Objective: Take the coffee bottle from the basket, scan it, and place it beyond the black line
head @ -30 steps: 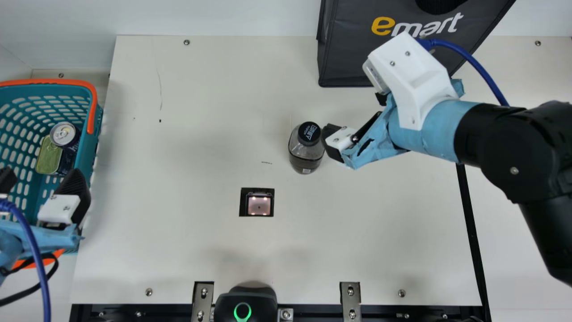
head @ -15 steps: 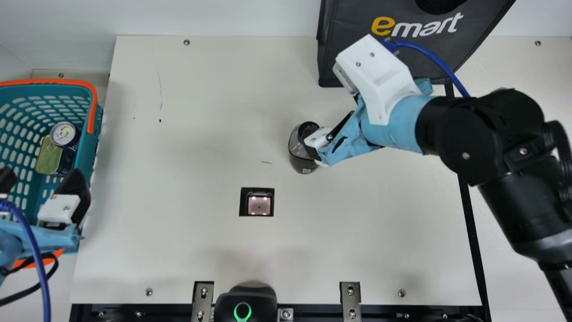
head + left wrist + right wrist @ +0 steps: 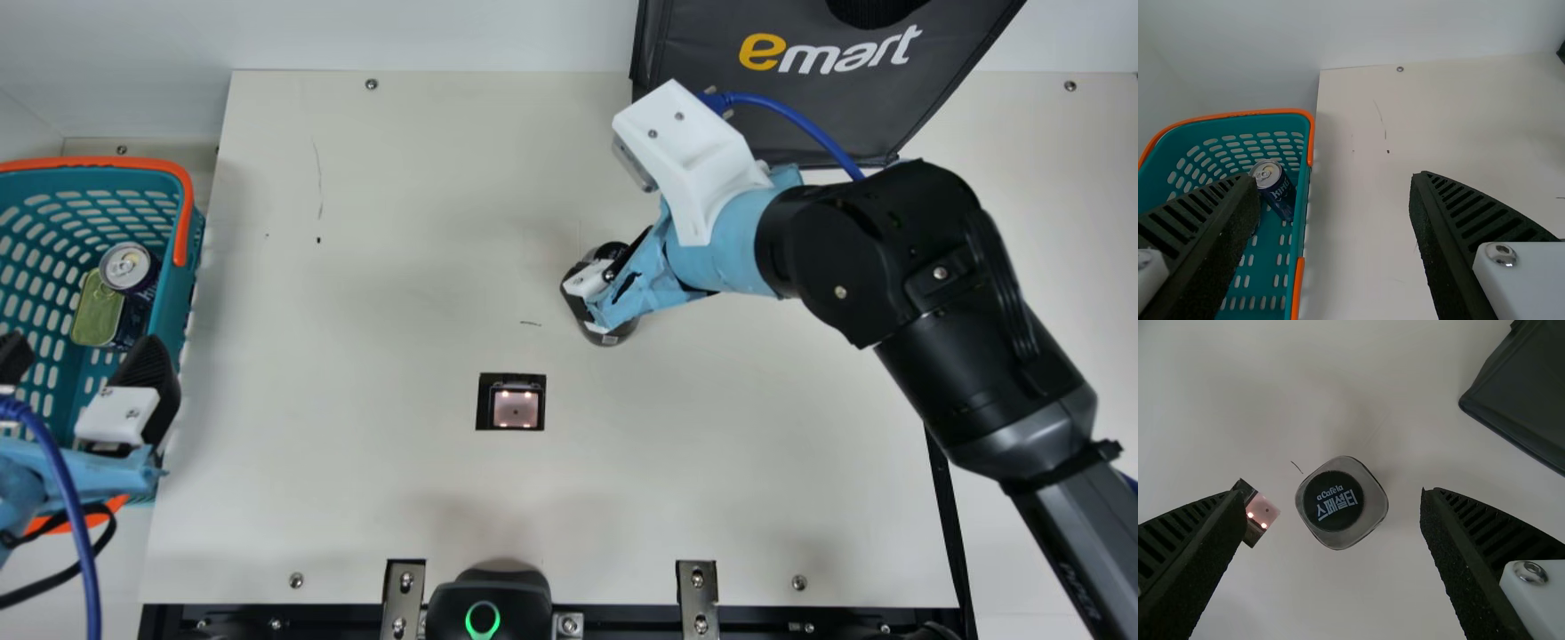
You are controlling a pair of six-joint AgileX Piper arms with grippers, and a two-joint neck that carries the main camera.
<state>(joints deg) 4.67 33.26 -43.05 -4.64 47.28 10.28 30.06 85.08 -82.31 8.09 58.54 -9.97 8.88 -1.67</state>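
Right wrist view has the bottle (image 3: 1338, 501) upright on the table (image 3: 1358, 597), between the spread, ungripping fingers of the right gripper (image 3: 1333, 495). It's out of the basket (image 3: 194, 267); I can't tell whether the scanner (image 3: 516, 409) has read it. Gripping, perhaps scanning, and placing beyond the black line (image 3: 948, 524) seem left. The left gripper (image 3: 1335, 177) is parted too.

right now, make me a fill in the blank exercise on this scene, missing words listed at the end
The gripper at the bottle is my ____ one. The bottle is not lying on its side but standing ____. Its cap is coloured ____. The can is in the basket, whose handle is coloured ____.

Missing words: right; upright; black; orange.
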